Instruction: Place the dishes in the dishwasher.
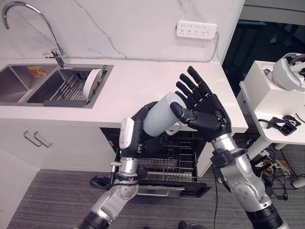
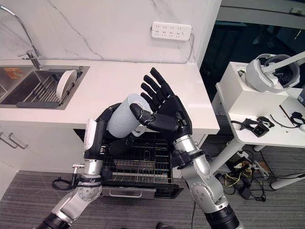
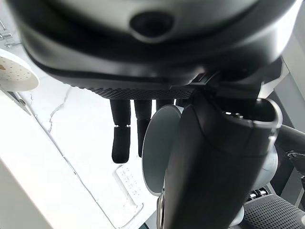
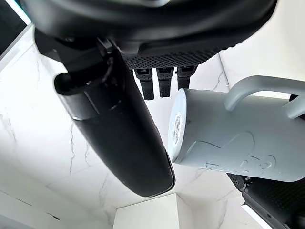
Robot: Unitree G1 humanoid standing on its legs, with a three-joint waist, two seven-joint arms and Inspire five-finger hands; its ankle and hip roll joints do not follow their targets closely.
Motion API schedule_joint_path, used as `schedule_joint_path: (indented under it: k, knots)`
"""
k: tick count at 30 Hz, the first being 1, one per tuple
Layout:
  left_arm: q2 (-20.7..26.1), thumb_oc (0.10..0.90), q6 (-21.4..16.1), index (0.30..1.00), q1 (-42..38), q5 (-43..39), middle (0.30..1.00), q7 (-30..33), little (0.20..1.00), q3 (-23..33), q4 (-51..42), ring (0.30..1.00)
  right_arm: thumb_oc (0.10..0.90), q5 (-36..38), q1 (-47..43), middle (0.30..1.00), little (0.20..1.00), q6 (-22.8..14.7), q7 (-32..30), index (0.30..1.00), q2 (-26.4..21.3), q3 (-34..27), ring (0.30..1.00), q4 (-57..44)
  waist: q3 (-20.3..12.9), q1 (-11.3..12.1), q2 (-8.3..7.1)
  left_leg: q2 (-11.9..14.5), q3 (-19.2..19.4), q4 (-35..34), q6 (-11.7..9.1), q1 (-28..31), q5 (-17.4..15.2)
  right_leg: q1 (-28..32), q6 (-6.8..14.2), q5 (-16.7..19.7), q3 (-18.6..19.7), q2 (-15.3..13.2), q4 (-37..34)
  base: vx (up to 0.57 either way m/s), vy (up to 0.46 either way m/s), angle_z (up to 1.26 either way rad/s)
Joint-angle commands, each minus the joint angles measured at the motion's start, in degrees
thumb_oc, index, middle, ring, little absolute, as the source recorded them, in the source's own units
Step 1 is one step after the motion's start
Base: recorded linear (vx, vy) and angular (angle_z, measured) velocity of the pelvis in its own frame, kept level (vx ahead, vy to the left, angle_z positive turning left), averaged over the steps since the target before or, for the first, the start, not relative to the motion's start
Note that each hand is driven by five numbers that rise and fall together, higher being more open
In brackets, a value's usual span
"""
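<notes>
A pale grey mug with a handle is held tilted in the air above the open dishwasher's wire rack. My left hand is shut on it from the left, its black thumb to the front and its fingers behind the mug. On the mug's other side, my right hand is open with fingers straight and spread upward, its thumb lying against the mug near the handle. The mug shows close beside the right thumb in the right wrist view. A white plate stands on edge in the sink's drying rack.
The white counter runs above the dishwasher, with a steel sink and tap at the left. A power strip hangs on the marble wall. To the right stands a white side table bearing a headset, with cables beneath.
</notes>
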Motion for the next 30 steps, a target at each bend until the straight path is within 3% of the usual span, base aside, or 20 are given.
schedule_joint_path:
  k: [1,26,28,30]
  knots:
    - [1.3,0.4,-5.4,0.3,-4.6,-1.6,0.3,1.8,0.3,2.2,-6.4,0.3,0.8,-1.1,-6.8,0.9,0.9,-3.4,2.4,0.9,2.3,-1.6,0.9,-6.4,-3.0,0.7,-1.3,2.0,2.6,4.5,0.4,1.4,-9.1,3.7,5.0,-5.3,1.9,-1.3,0.0,0.0,0.0,0.0]
    - [1.5,0.4,-5.9,0.3,-5.3,-1.3,0.3,1.1,0.3,1.6,-6.8,0.3,0.8,-2.6,-6.4,0.9,0.9,-1.0,3.1,0.9,2.2,0.2,0.9,-5.3,-2.8,0.4,-1.45,2.7,4.2,4.5,0.3,1.6,-8.9,3.7,5.1,-5.2,1.3,-1.8,0.0,0.0,0.0,0.0]
    - [1.6,0.4,-5.7,0.3,-5.2,-1.3,0.3,0.9,0.3,1.4,-7.1,0.3,0.4,-3.4,-6.5,0.3,0.3,-1.0,2.3,0.3,2.1,0.3,0.3,-5.3,-2.7,0.4,-1.51,2.6,4.1,4.5,0.3,1.7,-9.0,3.7,5.2,-5.2,1.4,-1.8,0.0,0.0,0.0,0.0]
    - [1.5,0.4,-5.7,0.3,-5.1,-1.0,0.3,1.0,0.3,1.3,-7.1,0.3,0.4,-3.9,-6.5,0.3,0.3,-1.0,1.8,0.3,2.1,0.3,0.3,-5.3,-2.6,0.4,-1.48,2.6,4.1,4.5,0.4,1.7,-9.0,3.7,5.2,-5.2,1.4,-1.8,0.0,0.0,0.0,0.0]
